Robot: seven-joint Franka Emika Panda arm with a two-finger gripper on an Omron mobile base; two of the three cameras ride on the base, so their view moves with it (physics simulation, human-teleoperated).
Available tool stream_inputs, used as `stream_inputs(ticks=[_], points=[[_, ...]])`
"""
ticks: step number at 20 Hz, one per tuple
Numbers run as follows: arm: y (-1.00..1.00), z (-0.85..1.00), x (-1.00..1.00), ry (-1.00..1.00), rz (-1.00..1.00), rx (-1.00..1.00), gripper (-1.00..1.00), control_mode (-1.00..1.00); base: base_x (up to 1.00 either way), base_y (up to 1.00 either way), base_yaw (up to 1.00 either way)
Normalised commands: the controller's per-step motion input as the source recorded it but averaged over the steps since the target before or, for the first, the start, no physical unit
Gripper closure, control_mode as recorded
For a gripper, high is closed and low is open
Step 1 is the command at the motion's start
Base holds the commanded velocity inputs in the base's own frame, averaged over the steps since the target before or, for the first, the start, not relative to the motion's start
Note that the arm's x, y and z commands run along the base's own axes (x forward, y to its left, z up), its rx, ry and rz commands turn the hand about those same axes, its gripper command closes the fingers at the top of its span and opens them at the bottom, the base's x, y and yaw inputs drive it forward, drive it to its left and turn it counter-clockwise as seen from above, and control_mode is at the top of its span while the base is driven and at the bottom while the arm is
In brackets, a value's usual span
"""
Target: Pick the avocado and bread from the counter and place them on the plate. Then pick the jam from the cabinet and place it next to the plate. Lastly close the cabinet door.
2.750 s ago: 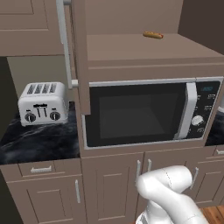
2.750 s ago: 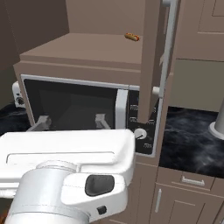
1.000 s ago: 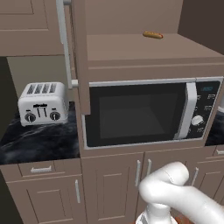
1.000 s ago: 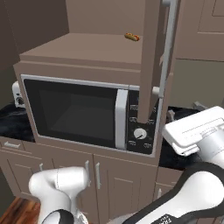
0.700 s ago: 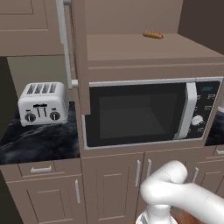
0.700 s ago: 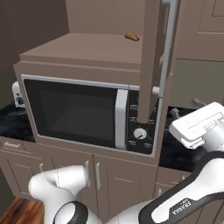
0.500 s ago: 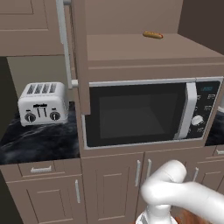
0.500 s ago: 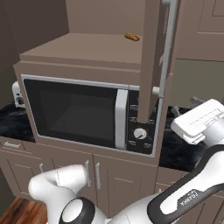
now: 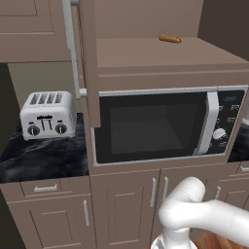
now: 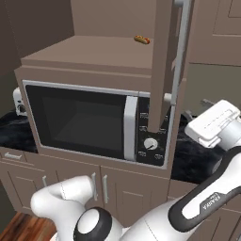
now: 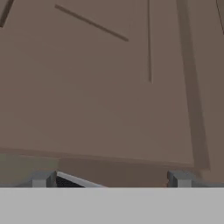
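Note:
Two cabinet doors stand open, one edge-on in each base view, the left one with its long silver bar handle (image 10: 179, 52) facing left, the right one with its handle facing right. My gripper (image 10: 197, 115) hovers just right of the right door, above the black counter (image 10: 193, 157). In the hand view my gripper (image 11: 111, 179) is open, fingertips (image 11: 43, 178) wide apart, close to the door's brown recessed panel (image 11: 109, 87), with nothing between them. The avocado, bread, plate and jam are out of view.
A microwave (image 9: 160, 124) sits in a brown housing under the open cabinet shelf, where a small orange-brown oblong thing (image 9: 169, 39) lies. A silver toaster (image 9: 47, 114) stands on the counter (image 9: 44, 158) at the left. Brown drawers and lower doors (image 9: 121, 199) run below.
My arm has swung from in front of the microwave to the right of the open right door, and over the last second the hand has risen a little beside it.

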Motion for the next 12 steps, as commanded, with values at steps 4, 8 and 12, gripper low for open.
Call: stream_inputs(ticks=[4,8,12], points=[[0.77,0.0,0.01,-0.05,0.04,0.0,-1.0,-1.0,0.0,0.0,0.0],[0.89,0.02,0.0,-0.12,0.01,-0.01,-1.0,-1.0,0.0,0.0,0.0],[0.92,0.16,0.0,-0.18,0.0,-0.02,-1.0,-1.0,0.0,0.0,0.0]])
